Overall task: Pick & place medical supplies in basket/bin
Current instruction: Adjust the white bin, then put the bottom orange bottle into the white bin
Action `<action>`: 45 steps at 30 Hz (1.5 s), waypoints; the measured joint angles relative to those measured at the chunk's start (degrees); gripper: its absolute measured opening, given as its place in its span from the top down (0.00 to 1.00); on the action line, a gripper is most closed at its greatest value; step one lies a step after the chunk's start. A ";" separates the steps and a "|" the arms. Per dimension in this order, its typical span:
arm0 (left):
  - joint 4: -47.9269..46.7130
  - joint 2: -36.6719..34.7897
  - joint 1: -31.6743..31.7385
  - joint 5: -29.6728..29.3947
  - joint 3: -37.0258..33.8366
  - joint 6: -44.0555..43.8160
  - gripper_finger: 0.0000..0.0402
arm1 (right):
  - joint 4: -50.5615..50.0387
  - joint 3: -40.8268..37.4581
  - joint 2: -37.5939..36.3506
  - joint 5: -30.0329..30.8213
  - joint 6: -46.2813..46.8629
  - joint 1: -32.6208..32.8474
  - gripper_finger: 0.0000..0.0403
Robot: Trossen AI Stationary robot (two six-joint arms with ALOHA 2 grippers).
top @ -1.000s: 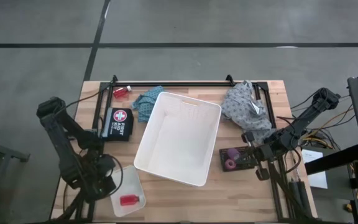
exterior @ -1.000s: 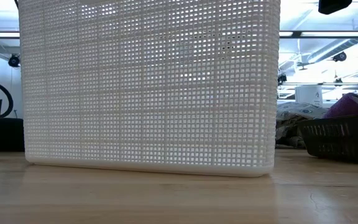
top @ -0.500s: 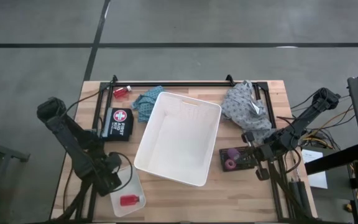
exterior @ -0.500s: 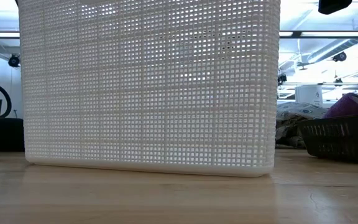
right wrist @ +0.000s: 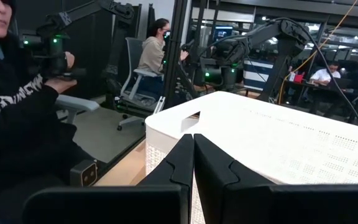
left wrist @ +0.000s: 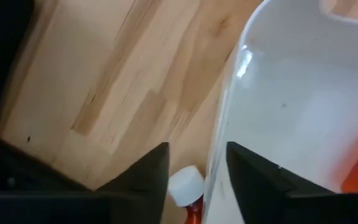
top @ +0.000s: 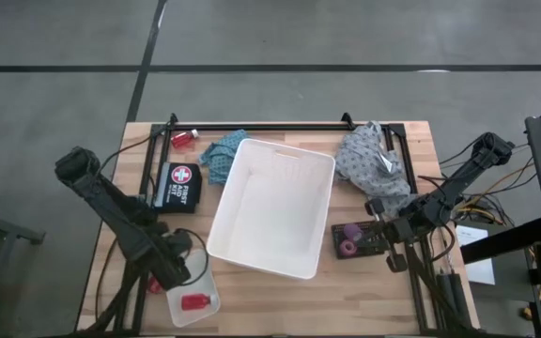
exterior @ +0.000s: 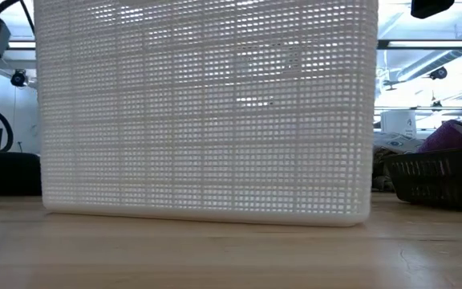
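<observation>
Left jaws (top: 169, 272): I held them parted over the small tray (top: 195, 286) at 7 o'clock; red bottle (left wrist: 190, 198) between fingers.
Right jaws (top: 376, 208): clenched, waiting at 4 o'clock beside the basket (top: 270, 211).

We count three small red bottles with white caps: one (top: 184, 138) beyond the large deep white rectangular plastic basket (top: 319, 211), one (top: 193, 302) in the shallow translucent-white tray (top: 210, 284) near it, one (left wrist: 188, 188) just outside that tray. Two bunched cloths, teal (top: 219, 154) and grey (top: 372, 163), flank the basket. We count two small purple rolls (top: 349, 238), one flat black tray (top: 369, 241), and one black first-aid pouch (top: 177, 187).
</observation>
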 joint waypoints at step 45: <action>4.96 -0.17 12.64 -3.63 0.74 22.90 0.69 | 0.02 0.00 0.00 -0.01 0.01 0.00 0.98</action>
